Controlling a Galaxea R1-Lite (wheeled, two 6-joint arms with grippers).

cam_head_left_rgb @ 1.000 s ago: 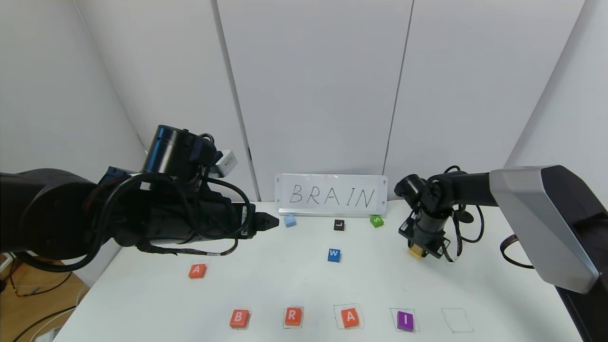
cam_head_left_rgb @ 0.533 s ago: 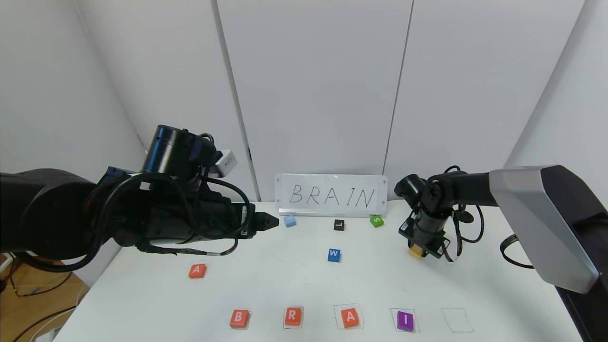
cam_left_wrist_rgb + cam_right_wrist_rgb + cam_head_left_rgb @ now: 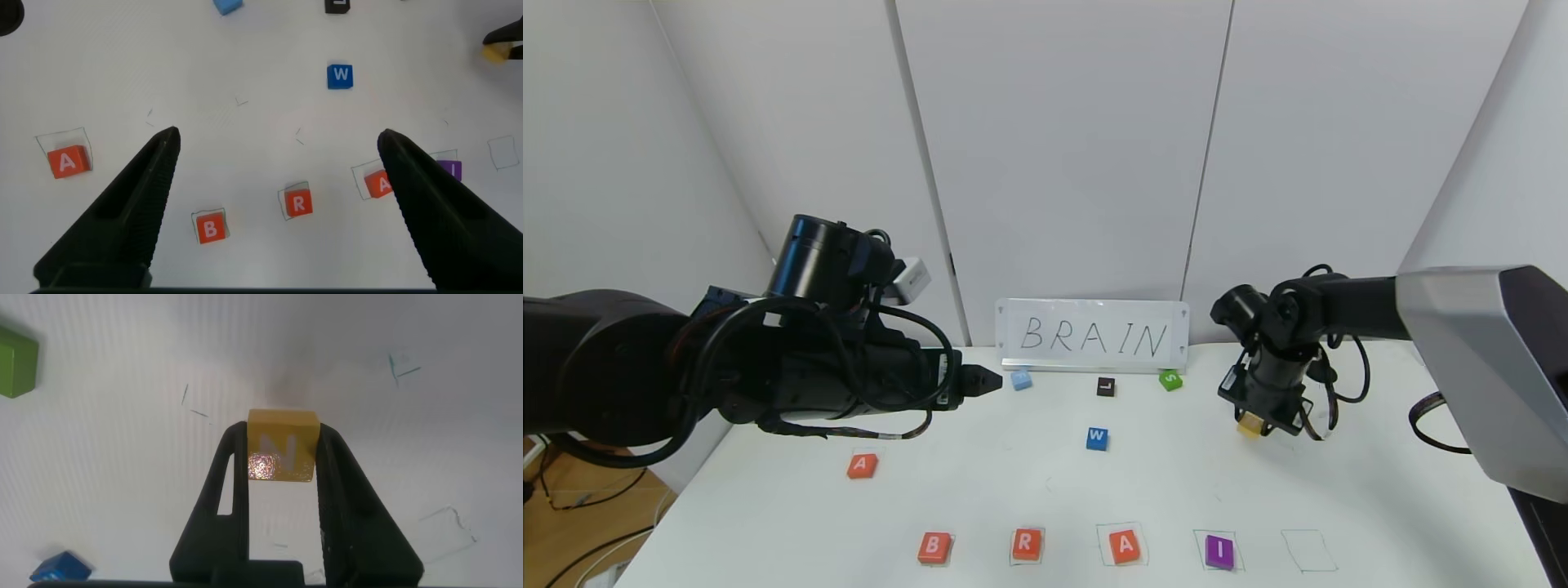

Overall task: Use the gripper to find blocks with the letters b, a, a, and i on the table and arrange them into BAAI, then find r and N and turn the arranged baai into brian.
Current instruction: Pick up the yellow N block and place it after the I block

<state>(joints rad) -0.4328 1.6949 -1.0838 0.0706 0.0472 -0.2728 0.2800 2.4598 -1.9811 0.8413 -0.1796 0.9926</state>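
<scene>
My right gripper (image 3: 1252, 428) is shut on the yellow N block (image 3: 282, 446) and holds it above the white table (image 3: 1029, 490) at the right rear. Along the front edge stand orange B (image 3: 934, 547), orange R (image 3: 1027, 543), orange A (image 3: 1125, 545) and purple I (image 3: 1219, 551) in drawn squares. One drawn square (image 3: 1308, 550) right of the I is empty. A second orange A (image 3: 862, 465) lies apart at the left. My left gripper (image 3: 278, 143) is open and empty, held high over the left of the table. B (image 3: 211, 229), R (image 3: 299, 202) and A (image 3: 67, 162) show below it.
A white sign reading BRAIN (image 3: 1092, 336) stands at the back. A light-blue block (image 3: 1021, 380), a black L block (image 3: 1106, 387), a green S block (image 3: 1170, 380) and a blue W block (image 3: 1097, 438) lie in the middle and rear.
My right gripper has moved a little to the right and slightly up with the yellow N block. The left arm and the blocks on the table have not moved.
</scene>
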